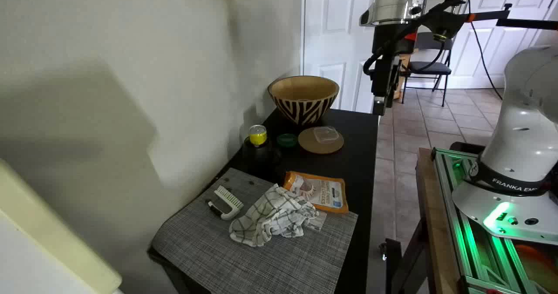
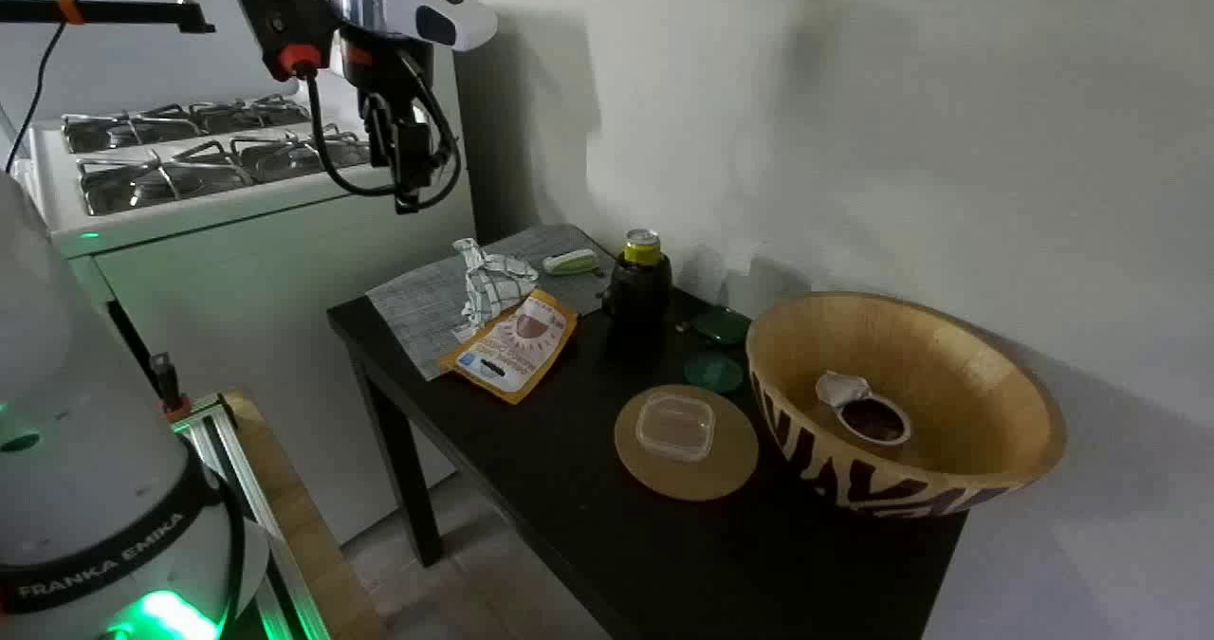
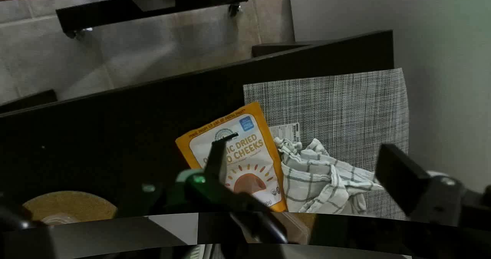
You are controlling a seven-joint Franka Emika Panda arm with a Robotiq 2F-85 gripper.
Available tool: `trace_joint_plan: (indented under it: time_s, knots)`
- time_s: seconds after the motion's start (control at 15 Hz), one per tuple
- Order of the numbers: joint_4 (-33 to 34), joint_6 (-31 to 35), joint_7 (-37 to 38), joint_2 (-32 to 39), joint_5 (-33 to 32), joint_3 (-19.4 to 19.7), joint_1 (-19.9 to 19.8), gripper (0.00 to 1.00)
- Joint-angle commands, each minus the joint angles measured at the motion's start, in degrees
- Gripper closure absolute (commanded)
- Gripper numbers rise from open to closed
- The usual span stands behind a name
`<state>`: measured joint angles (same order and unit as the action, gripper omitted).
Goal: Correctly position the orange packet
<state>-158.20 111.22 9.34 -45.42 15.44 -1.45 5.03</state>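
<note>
Lying face-up, orange packet point(image 3: 249, 151); white-fronted

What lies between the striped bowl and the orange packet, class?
A round tan board, bearing a clear plastic piece, lies between the striped bowl and orange packet in both exterior views; an exterior view also shows green pieces beside it.

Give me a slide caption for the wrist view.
Open hand; below, an orange packet beside a crumpled checked cloth.
</note>
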Motion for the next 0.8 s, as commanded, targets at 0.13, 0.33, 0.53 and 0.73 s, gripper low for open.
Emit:
trace_joint_plan:
  time_s: [0.13, 0.33, 0.53, 0.73]
  knots:
    - [-0.4, -0.3, -0.49, 0.21, 0.5, -0.73, -0.84, 0.0]
    - [-0.48, -0.29, -0.49, 0.32, 0.5, -0.73, -0.84, 0.0]
    - [-0.45, 0.57, -3.04, 2.88, 0.8, 0.8, -0.73, 0.0]
    - [-0.39, 1.63, -8.08, 7.89, 1.56, 3.56, -0.93, 0.0]
